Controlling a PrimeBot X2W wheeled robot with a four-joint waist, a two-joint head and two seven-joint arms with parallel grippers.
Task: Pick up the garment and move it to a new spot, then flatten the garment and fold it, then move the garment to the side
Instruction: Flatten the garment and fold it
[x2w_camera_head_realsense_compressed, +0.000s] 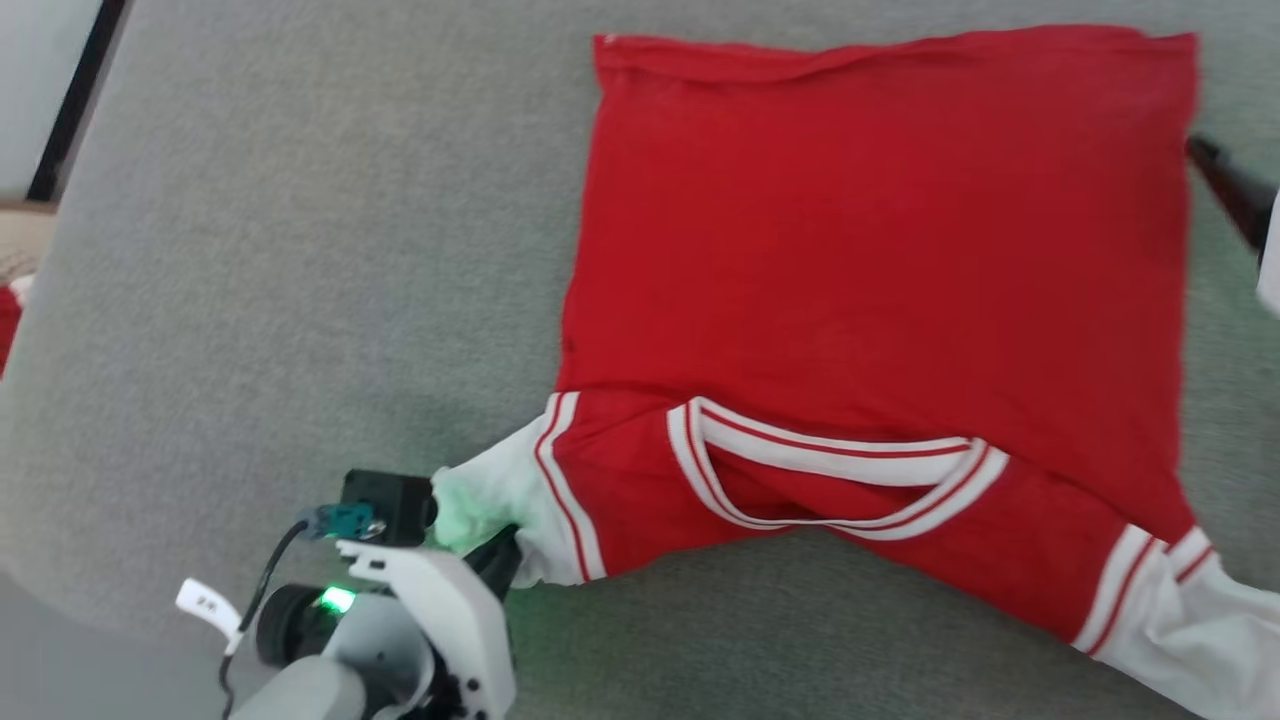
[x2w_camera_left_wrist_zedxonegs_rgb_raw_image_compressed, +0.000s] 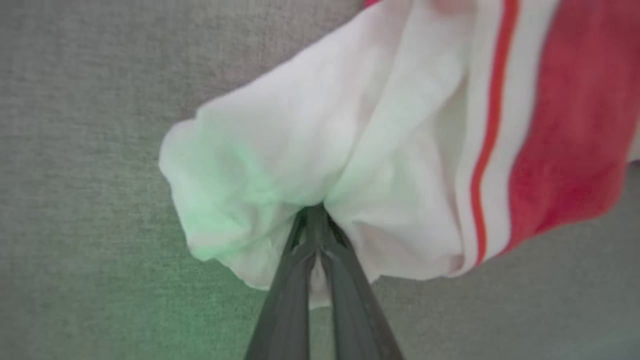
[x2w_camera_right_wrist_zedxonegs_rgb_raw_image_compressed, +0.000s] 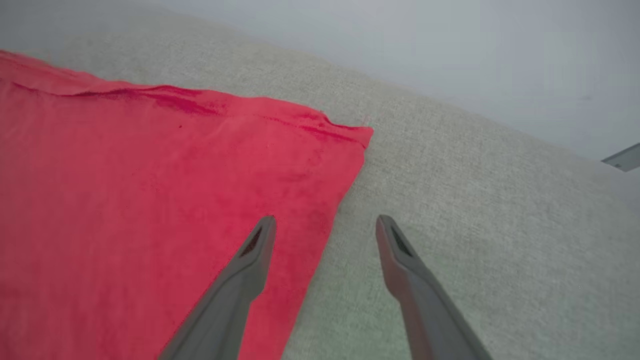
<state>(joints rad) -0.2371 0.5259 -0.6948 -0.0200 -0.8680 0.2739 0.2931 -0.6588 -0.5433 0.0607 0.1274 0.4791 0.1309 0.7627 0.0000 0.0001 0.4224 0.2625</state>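
- While your left gripper (x2w_camera_left_wrist_zedxonegs_rgb_raw_image_compressed: 314, 216) has only a small pinch of the white sleeve end (x2w_camera_left_wrist_zedxonegs_rgb_raw_image_compressed: 260, 165), a sideways pull could slip the cloth free. It could also drag the whole red jersey shirt with white sleeves and striped trim (x2w_camera_head_realsense_compressed: 870, 250) and ruck its flat body.
- That shirt lies spread on the grey fabric-covered surface (x2w_camera_head_realsense_compressed: 300, 250), collar toward you and hem at the far side. The other white sleeve (x2w_camera_head_realsense_compressed: 1200, 630) sits bunched at the near right and may fold crooked if you leave it.
- Your left jaws are pressed together on the sleeve cloth.
- Your right gripper (x2w_camera_right_wrist_zedxonegs_rgb_raw_image_compressed: 325, 225) has its jaws wide apart, holding nothing, over the shirt's far right edge. One finger is above red cloth, the other above bare surface, so closing here might catch only one layer.
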